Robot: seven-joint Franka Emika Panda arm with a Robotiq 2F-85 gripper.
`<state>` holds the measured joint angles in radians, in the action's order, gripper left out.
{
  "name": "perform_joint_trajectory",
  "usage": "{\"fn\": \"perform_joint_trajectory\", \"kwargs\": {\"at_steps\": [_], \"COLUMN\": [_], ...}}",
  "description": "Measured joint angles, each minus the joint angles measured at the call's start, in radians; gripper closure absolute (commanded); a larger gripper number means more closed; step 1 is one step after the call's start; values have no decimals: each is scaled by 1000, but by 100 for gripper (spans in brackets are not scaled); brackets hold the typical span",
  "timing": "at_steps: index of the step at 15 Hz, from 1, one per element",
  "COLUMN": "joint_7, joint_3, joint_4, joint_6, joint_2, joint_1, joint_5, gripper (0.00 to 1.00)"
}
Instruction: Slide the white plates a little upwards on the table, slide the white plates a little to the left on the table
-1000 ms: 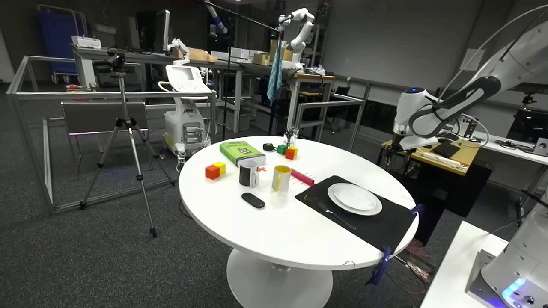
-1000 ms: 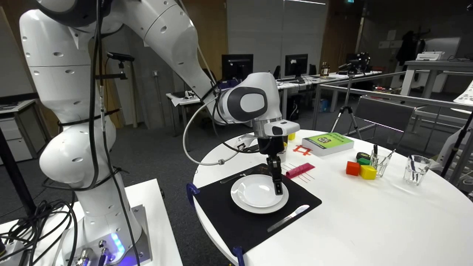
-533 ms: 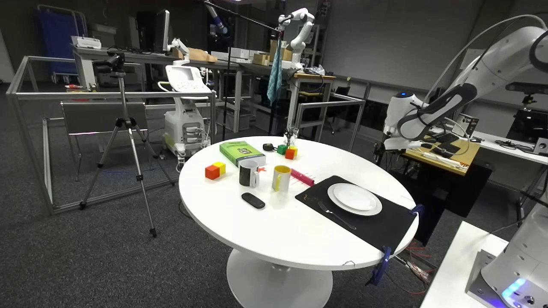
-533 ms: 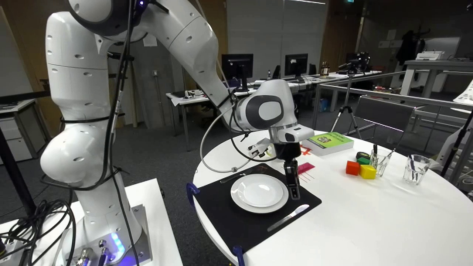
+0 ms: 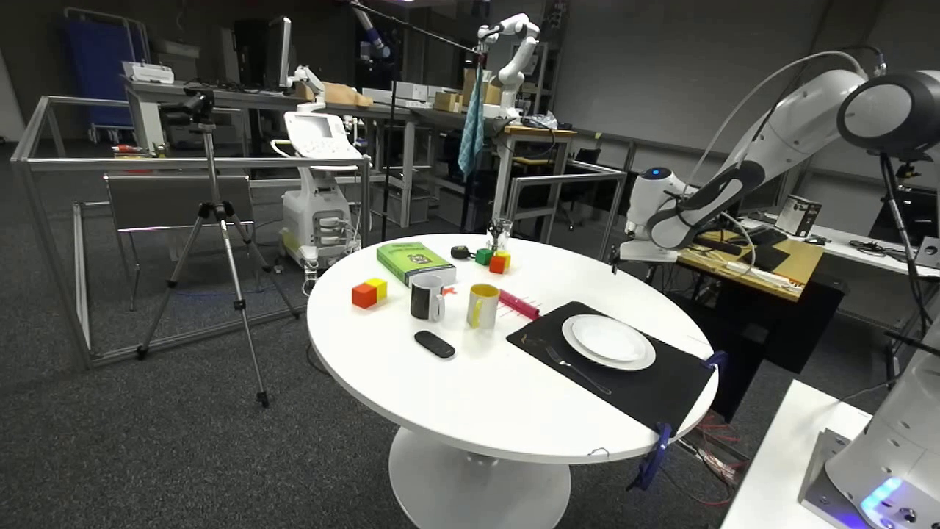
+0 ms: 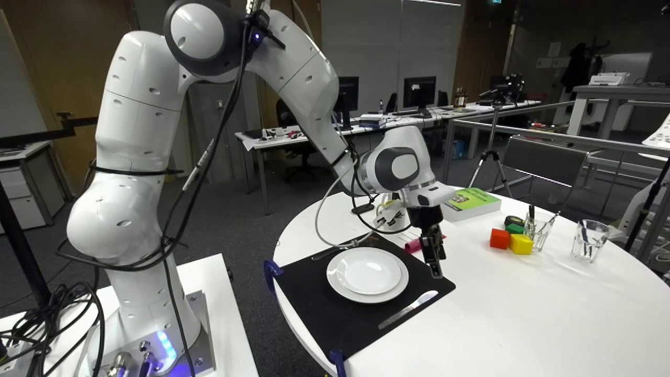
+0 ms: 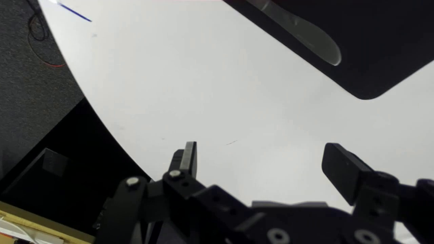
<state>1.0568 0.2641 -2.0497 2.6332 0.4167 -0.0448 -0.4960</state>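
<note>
The white plates are stacked as one round disc on a black mat; they also show in an exterior view. The mat lies on the round white table. My gripper hangs in the air past the plates, near the mat's corner, apart from the plates. In an exterior view my gripper is partly hidden behind the white wrist part. In the wrist view my gripper is open, fingers wide apart, with only bare table between them. The plates are out of the wrist view.
The black mat carries a knife and a fork. Blue clamps grip the table edge. Farther off stand mugs, a red roll, a green book, coloured blocks and glasses.
The arm has swung forward. My gripper moved from in front of the plates to beyond them, rightward in an exterior view showing the base at left. The plates have not moved.
</note>
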Motion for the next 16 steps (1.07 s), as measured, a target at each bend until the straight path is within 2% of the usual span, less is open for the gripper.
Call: {"fn": "perform_joint_trajectory", "kwargs": {"at_steps": [3, 9, 16], "joint_7": [0, -139, -219], "joint_3": [-8, -54, -43], "joint_4": [34, 40, 75], "joint_6": [39, 69, 69], "joint_2": [39, 69, 144], "joint_1": [19, 17, 20], "joint_5": [88, 317, 349], "gripper": [0, 0, 0]}}
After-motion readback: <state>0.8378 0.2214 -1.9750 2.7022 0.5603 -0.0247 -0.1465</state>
